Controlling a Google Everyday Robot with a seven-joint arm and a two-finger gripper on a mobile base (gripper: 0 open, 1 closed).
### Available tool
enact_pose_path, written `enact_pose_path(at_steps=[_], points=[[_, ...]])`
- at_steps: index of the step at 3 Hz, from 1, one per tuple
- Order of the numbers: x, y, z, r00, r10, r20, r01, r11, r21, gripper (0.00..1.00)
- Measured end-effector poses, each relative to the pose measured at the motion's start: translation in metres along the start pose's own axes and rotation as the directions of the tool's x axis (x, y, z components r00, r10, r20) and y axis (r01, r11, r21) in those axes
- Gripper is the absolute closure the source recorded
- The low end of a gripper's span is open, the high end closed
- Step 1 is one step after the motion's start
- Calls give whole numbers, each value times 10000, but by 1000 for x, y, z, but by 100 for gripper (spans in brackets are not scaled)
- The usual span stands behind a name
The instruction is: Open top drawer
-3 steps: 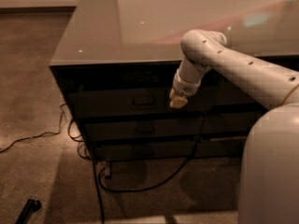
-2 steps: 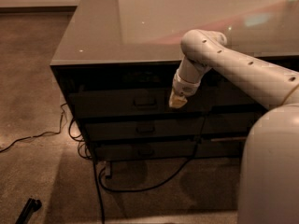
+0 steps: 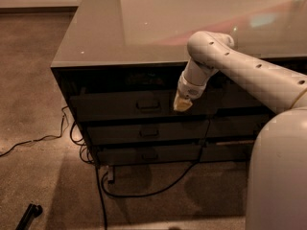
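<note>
Hovering at the top drawer (image 3: 110,108) front, just right of its handle (image 3: 147,104), the gripper (image 3: 183,104) is seen unmoved since a second ago. Its grip state cannot be told. Drawer judged still shut.

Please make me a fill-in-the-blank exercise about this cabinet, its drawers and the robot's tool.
1. The tool hangs before the top drawer, on the picture's ___ side of its handle.
2. Under the top drawer sit ___ more wide drawers.
3. The black cables lie on the ___, not on the cabinet top.
Missing words: right; two; floor.
</note>
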State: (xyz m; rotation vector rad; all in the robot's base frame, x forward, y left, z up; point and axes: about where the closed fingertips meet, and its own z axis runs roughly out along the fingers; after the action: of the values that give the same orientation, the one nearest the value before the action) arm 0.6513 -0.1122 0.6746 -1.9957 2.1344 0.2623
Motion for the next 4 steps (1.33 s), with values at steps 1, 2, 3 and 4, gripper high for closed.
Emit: enact_pose_path(at_steps=[1, 2, 3, 4], points=[[-1, -7, -2, 9998, -71, 185, 69, 9999, 131, 12], [-5, -26, -17, 9999, 43, 107, -47, 9991, 415, 0], [-10, -27, -2, 9999, -3, 171, -1, 9997, 253, 0], [-12, -27, 12, 9999, -29, 161, 29, 10000, 30, 0]])
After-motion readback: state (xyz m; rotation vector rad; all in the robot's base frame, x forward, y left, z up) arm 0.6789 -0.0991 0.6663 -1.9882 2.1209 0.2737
